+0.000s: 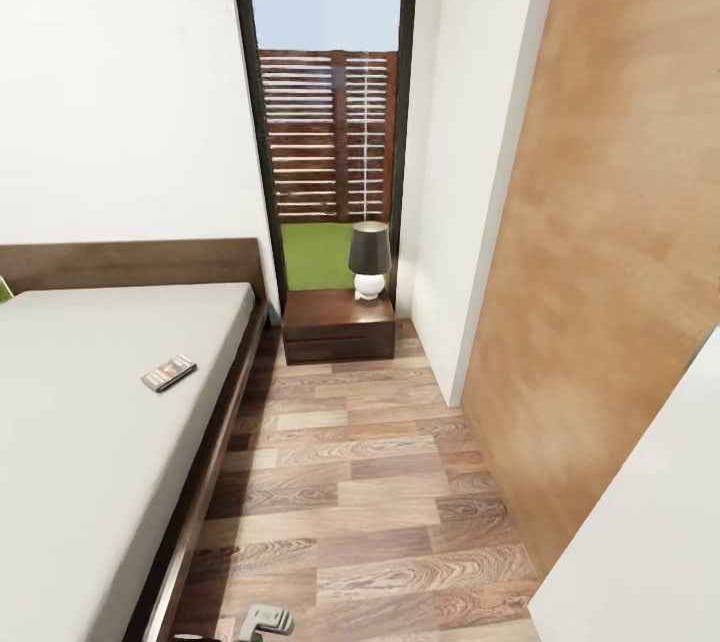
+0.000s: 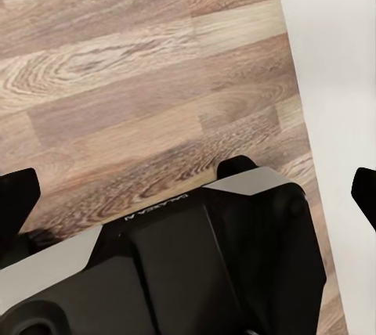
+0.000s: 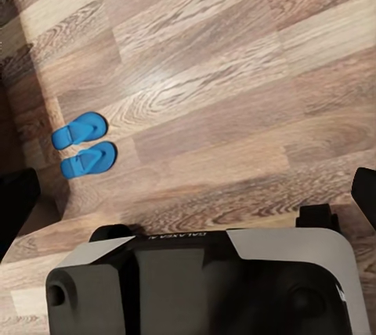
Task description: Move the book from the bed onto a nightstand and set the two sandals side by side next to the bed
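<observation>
The book [image 1: 168, 373] lies flat on the pale mattress of the bed [image 1: 90, 442], near the mattress's right edge, with nothing touching it. The dark nightstand [image 1: 338, 324] stands past the bed's headboard corner, under the tall window. The two blue sandals [image 3: 84, 145] lie side by side on the plank floor, close to a dark edge. My right gripper [image 3: 188, 198] hangs open above the floor, well away from the sandals. My left gripper [image 2: 192, 190] is open too, over bare planks and my own base [image 2: 196, 272].
A lamp [image 1: 369, 260] with a dark shade and white foot stands on the nightstand's top. A tan wooden door [image 1: 610, 252] and a white wall [image 1: 650, 542] close the aisle on the right. A strip of plank floor [image 1: 370, 482] runs between bed and door.
</observation>
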Controlling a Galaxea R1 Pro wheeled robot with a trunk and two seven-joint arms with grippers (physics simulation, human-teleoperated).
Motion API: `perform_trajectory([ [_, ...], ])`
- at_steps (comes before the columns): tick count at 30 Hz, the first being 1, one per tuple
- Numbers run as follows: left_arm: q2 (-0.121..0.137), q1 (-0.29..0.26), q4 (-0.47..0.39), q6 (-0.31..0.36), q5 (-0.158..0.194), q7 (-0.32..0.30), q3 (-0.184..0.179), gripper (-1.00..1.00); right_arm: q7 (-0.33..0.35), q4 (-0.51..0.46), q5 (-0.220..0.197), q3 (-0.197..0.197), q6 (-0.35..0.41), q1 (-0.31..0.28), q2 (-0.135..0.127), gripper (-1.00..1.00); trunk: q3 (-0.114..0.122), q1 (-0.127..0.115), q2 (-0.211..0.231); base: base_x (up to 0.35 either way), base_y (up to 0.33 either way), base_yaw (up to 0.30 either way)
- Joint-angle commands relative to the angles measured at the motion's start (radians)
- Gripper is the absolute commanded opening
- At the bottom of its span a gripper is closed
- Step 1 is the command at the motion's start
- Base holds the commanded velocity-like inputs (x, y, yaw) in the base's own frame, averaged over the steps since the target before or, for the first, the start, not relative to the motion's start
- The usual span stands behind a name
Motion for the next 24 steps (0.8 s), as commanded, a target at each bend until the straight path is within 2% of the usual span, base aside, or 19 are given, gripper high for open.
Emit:
perform_trajectory([
  [1, 0.0, 0.0, -0.002, 0.008, 0.008, -0.004, -0.006, 1.0, 0.006, 0.004, -0.011, 0.008, 0.0, -0.002, 0.0, 1.0, 0.0, 0.001, -0.002, 0.0, 0.0, 0.0],
  [12, 0.0, 0.0, -0.002, 0.008, 0.007, -0.004, -0.006, 1.0, 0.006, 0.004, -0.011, 0.008, 0.0, -0.002, 0.0, 1.0, 0.016, 0.001, -0.002, 0.0, 0.0, 0.0],
  [24, 0.0, 0.0, -0.002, 0.008, 0.008, -0.004, -0.006, 1.0, 0.005, 0.004, -0.011, 0.008, 0.0, -0.002, 0.0, 1.0, 0.022, 0.001, -0.002, 0.0, 0.0, 0.0],
])
